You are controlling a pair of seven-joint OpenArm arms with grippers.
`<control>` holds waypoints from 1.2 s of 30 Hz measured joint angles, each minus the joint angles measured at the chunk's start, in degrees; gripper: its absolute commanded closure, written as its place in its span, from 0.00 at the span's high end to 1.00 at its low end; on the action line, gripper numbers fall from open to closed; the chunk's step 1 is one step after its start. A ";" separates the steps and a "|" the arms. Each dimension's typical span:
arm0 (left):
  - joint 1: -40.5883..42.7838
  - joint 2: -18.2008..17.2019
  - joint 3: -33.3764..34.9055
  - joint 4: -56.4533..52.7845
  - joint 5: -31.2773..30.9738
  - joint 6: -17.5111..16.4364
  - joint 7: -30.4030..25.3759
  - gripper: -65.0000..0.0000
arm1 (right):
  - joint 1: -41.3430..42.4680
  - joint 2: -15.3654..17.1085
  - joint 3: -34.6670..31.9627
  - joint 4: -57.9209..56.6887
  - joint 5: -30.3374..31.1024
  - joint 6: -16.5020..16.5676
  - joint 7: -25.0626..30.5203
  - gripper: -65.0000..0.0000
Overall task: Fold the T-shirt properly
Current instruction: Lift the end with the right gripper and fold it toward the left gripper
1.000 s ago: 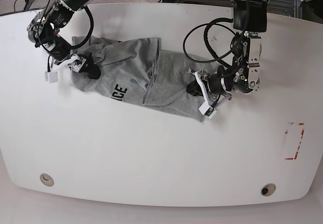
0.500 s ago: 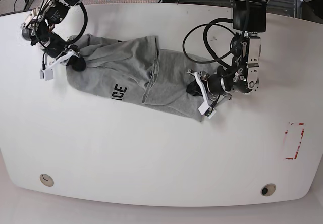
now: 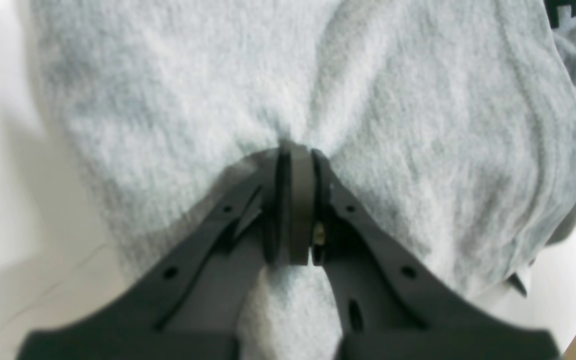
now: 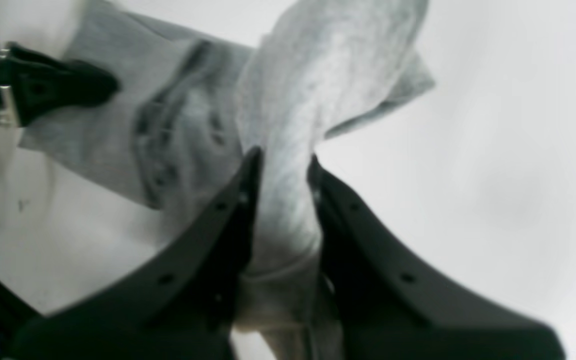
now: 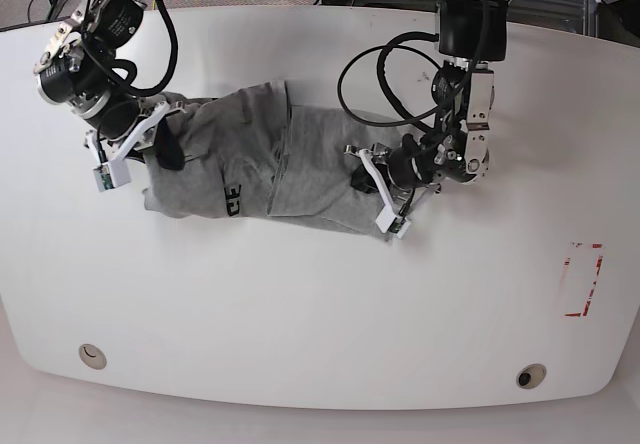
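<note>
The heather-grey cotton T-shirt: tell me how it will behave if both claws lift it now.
The heather-grey cotton T-shirt will probably sag between the grips, since it puckers where the left claw pinches it. It looks light: a flap already stands up from the right claw. It is unlikely to slip, as both claws are shut on bunched cloth.

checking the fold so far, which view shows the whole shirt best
The base view: it shows the whole shirt bunched across the table, held at both ends. The left wrist view shows only grey cloth pinched in the left end effector. The right wrist view shows a gathered ridge in the right end effector.
</note>
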 measured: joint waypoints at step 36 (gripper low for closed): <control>0.85 4.98 4.22 -4.07 -2.71 2.25 -2.40 0.04 | 5.07 -6.78 -22.43 -1.64 -5.44 0.00 3.45 0.02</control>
